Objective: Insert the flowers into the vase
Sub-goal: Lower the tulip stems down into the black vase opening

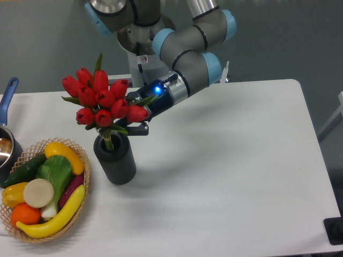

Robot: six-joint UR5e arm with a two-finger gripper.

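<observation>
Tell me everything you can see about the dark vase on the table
The dark grey-black matte cylindrical vase stands upright on the white table, just right of the woven wicker basket of vegetables, apart from it. Its walls look thick around a round top opening. The green stems of the bunch of red tulips go down into that opening, buds spreading above the rim. The robot's gripper sits above and to its right, not touching the vase.

White counter [241, 176]. Near left: wicker basket [83, 171] with banana [53, 219], orange [24, 214], cucumber [21, 170], bok choy [53, 174], yellow pepper [64, 152]. Far left edge: blue-handled pot [6, 134], partly cropped.
</observation>
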